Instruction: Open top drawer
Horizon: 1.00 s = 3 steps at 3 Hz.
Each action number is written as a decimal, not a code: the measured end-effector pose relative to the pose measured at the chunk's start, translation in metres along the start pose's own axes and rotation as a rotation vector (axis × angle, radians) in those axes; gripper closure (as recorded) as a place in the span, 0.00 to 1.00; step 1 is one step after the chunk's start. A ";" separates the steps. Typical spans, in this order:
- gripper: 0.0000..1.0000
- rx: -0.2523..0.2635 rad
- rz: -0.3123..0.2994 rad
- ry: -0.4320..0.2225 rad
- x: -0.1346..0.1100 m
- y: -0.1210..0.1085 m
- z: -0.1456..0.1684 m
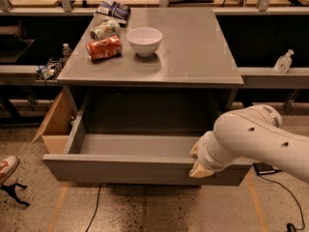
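The top drawer is a wide plain grey front under the grey tabletop. It stands pulled well out, and its empty grey box interior shows. My gripper is at the top edge of the drawer front, right of its middle, and touches it. The white arm reaches in from the right and hides the drawer's right end. No other drawer fronts show.
On the tabletop stand a white bowl, an orange can on its side, a second can and a dark bag. A cardboard box stands left of the cabinet. A shoe and cables lie on the floor.
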State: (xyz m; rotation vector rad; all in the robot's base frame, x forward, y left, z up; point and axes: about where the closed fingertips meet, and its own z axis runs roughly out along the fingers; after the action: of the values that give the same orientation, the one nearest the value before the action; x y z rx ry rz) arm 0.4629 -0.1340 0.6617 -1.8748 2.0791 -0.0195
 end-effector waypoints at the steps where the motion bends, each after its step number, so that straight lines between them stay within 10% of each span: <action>1: 0.27 -0.003 0.000 -0.003 0.000 -0.001 0.000; 3: 0.00 0.002 0.002 -0.027 0.000 -0.021 -0.011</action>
State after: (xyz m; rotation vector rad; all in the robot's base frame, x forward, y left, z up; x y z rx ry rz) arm 0.4800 -0.1394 0.6766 -1.8623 2.0623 0.0040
